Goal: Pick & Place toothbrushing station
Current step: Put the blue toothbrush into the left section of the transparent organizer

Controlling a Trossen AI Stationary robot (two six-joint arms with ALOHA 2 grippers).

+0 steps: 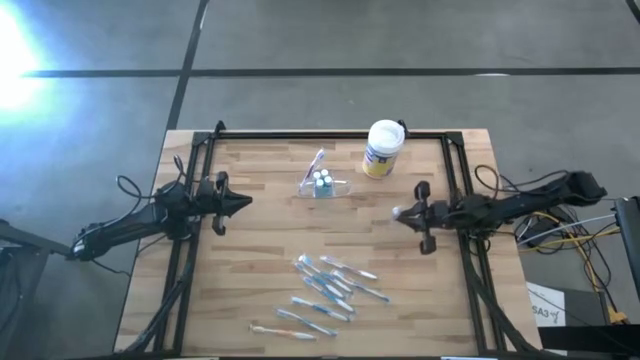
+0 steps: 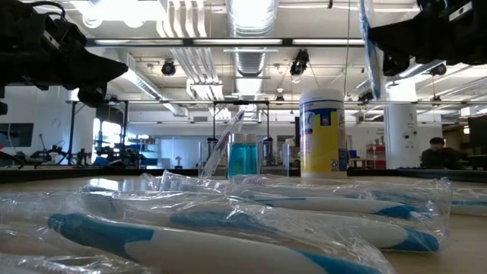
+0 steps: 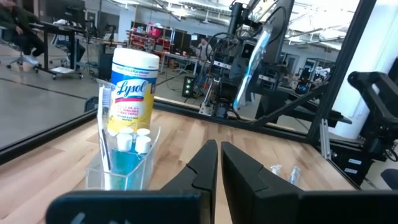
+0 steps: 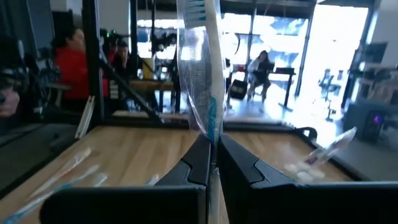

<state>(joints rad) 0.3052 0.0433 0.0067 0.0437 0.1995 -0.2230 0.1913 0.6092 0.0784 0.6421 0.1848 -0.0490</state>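
Clear plastic makes the toothbrushing station (image 1: pixel 322 185) hard to read; it sits toward the far middle of the wooden surface (image 1: pixel 260 260), just beside the white canister (image 1: pixel 382 148), with white-capped pieces and one wrapped brush already standing in it; the right gripper (image 4: pixel 212 155) hangs above the right side of the surface, its fingers pinched narrow on a wrapped toothbrush (image 4: pixel 202 68) that stands upright between them; the left gripper (image 3: pixel 219 163) waits over the left side, fingers nearly together and holding nothing, pointed toward the station; a heap of wrapped toothbrushes (image 1: pixel 325 290) lies near the front. The grip looks thin and on slippery film, so the brush may swing or slide during travel; a tilted brush could catch the station's rim and tip the light holder, or knock the canister beside it.
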